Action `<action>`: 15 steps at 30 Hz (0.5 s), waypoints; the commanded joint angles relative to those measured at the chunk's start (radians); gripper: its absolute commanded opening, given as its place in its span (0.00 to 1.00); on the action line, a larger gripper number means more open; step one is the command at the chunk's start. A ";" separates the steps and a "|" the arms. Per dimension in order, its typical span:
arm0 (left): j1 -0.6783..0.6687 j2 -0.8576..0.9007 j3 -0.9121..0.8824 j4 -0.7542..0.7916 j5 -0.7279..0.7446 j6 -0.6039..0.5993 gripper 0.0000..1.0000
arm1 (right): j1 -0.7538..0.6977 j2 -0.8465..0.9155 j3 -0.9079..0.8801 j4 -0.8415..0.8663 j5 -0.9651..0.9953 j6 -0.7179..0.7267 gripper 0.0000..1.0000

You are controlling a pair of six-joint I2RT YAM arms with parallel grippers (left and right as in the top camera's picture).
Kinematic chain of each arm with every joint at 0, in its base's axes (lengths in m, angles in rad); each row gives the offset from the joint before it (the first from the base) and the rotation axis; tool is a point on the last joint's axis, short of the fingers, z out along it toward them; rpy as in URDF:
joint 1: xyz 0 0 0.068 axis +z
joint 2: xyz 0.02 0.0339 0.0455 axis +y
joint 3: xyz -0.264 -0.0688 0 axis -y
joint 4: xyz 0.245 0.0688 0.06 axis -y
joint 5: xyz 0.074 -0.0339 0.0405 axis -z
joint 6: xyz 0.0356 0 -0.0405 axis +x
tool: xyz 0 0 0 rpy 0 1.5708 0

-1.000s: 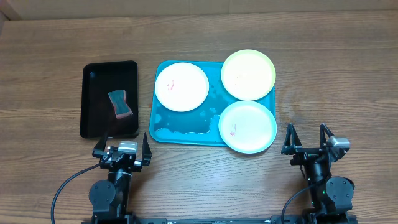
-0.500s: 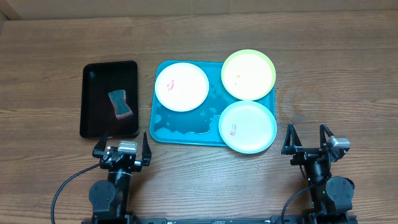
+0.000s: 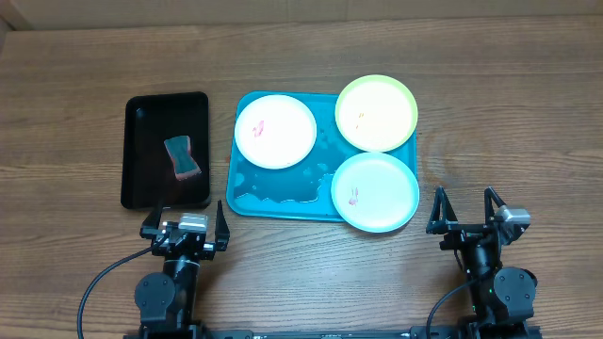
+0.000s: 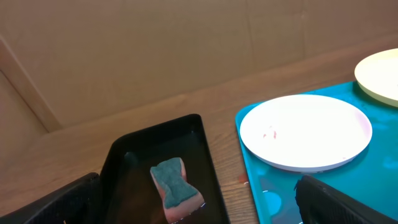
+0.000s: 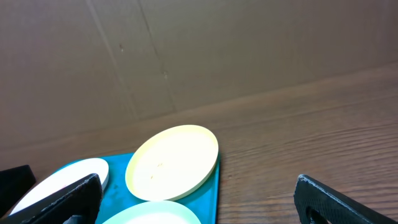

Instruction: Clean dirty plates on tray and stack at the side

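Water [image 3: 283,196] pools on the turquoise tray [image 3: 243,188], which lies flat on the wooden table [image 3: 528,113], ahead of both arms and between them. The left gripper [image 3: 186,215] sits well above the near edge of the table, its jaws spread wide with nothing between them. The right gripper [image 3: 464,201] sits the same way on the other side, wide open and empty. Neither touches anything.

Ahead of the left gripper and a little to its right, the white plate [image 3: 274,132] lies flat in the far left part of the tray, with a small red smear near its middle. Further to the right, the yellow plate [image 3: 376,113] takes the far right corner, its edge riding over the tray's rim. It carries only faint marks. The blue-rimmed plate [image 3: 375,191] is the one nearest the right gripper, ahead of it and to its left. It sits at the tray's near right corner and overhangs the rim toward the table, with a red smear left of its centre. It lies very close to the yellow plate, and I cannot tell whether they touch.

Straight ahead of the left gripper, just past its fingertips, is a black tray [image 3: 141,179] holding a sponge [image 3: 182,157], teal on top and pink below. A strip of bare table separates the black tray from the turquoise one.
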 commanded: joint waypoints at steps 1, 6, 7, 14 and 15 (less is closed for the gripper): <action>-0.007 -0.012 -0.005 -0.002 -0.007 0.015 1.00 | 0.006 -0.012 -0.010 0.003 -0.009 -0.003 1.00; -0.007 -0.012 -0.005 -0.002 -0.007 0.015 1.00 | 0.006 -0.012 -0.010 0.003 -0.009 -0.003 1.00; -0.007 -0.012 -0.005 -0.002 -0.007 0.015 0.99 | 0.006 -0.012 -0.010 0.003 -0.009 -0.003 1.00; -0.007 -0.012 -0.005 -0.002 -0.007 0.015 1.00 | 0.006 -0.012 -0.010 0.003 -0.009 -0.003 1.00; -0.007 -0.012 -0.005 -0.002 -0.007 0.015 0.99 | 0.006 -0.012 -0.010 0.003 -0.009 -0.003 1.00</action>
